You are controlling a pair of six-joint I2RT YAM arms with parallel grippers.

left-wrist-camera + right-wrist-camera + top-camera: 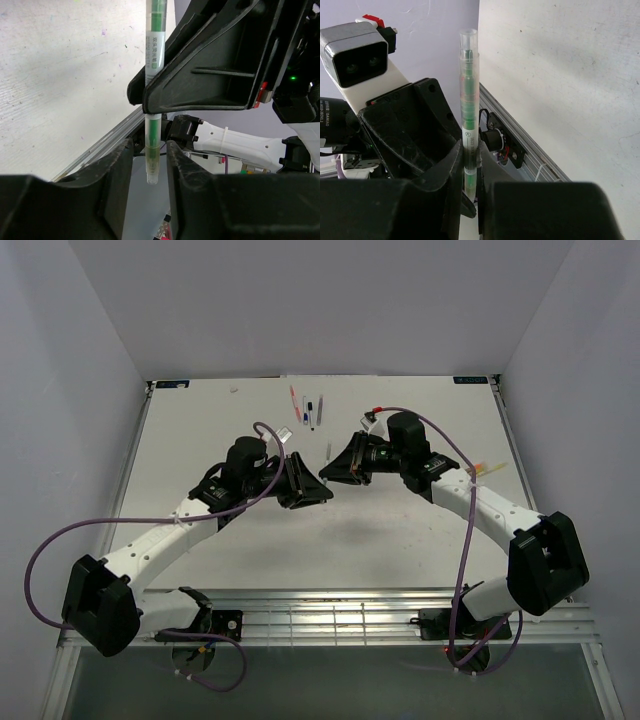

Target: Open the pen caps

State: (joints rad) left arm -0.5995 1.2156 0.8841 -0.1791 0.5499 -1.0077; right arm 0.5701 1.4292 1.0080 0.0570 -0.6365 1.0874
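Up over the middle of the desk (400,540), the green pen (469,100) hangs in the air between the two claws, and everything else lines up around it. The right claw (469,160) is clenched on the pen's barrel, so that side looks like the anchor. The clear cap (152,170) sits on the end of the pen that pokes between the left claw (149,147) fingers, which makes sense if that claw is meant to tug it off. Thing is, the left claw is released right now: there's a visible gap either side of the cap, so it grips nothing. My guess is it needs to close again before any pull. Both arms bend inward from their bases, wrists turned to face each other across the pen. A few loose pens (308,408) lie on the desk beyond the green pen, toward the far edge.
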